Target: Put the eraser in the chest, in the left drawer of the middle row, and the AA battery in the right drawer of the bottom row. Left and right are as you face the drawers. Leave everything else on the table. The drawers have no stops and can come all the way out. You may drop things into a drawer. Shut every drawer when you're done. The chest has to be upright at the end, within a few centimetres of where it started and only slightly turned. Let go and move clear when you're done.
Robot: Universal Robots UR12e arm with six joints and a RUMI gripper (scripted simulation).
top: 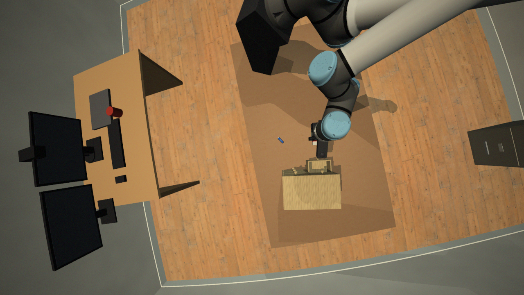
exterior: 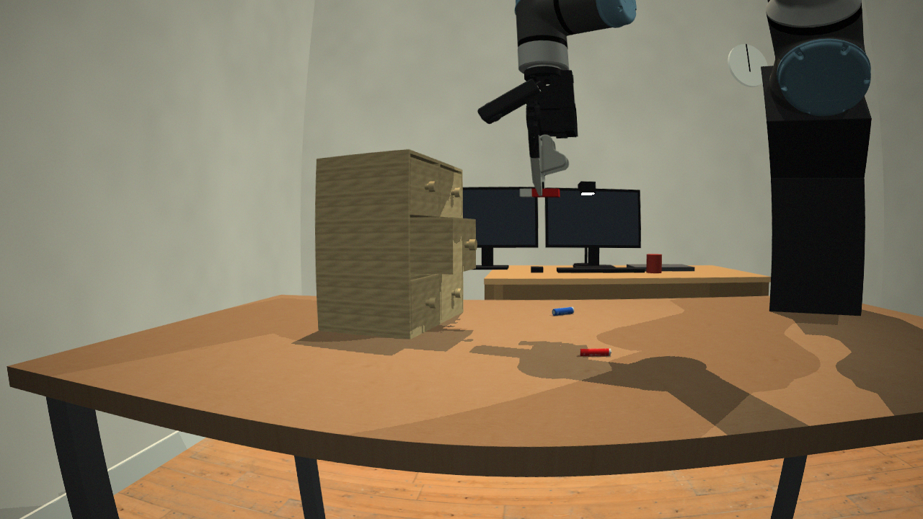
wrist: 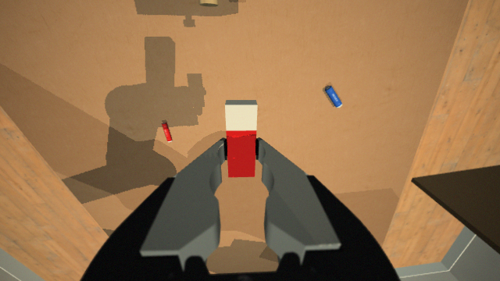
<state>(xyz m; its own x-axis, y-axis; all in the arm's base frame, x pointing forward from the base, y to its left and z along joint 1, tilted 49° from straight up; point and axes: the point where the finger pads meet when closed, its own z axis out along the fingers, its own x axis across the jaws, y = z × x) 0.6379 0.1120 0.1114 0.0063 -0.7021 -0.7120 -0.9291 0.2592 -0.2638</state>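
Note:
My gripper (exterior: pixel 539 188) (wrist: pixel 241 140) is shut on the red and white eraser (top: pixel 314 143) (exterior: pixel 552 192) (wrist: pixel 241 165), its white end towards the chest. It hangs high above the table, in front of the wooden chest (top: pixel 311 192) (exterior: pixel 361 245), at about the height of the top row. The chest is upright. Its left middle-row drawer (top: pixel 318 165) (exterior: pixel 433 244) is pulled partly out; the other drawers that show look shut. The thicker blue battery (top: pixel 280 140) (exterior: pixel 562 311) (wrist: pixel 333 96), seemingly the AA, lies on the table. The fingertips are hidden in the top view.
A thinner red battery (exterior: pixel 595 352) (wrist: pixel 166 132) lies on the table (exterior: pixel 258 387) and is hidden from the top view. The arm's black base (exterior: pixel 816 245) stands at the far end from the chest. A desk (top: pixel 135 146) with monitors stands apart from the table.

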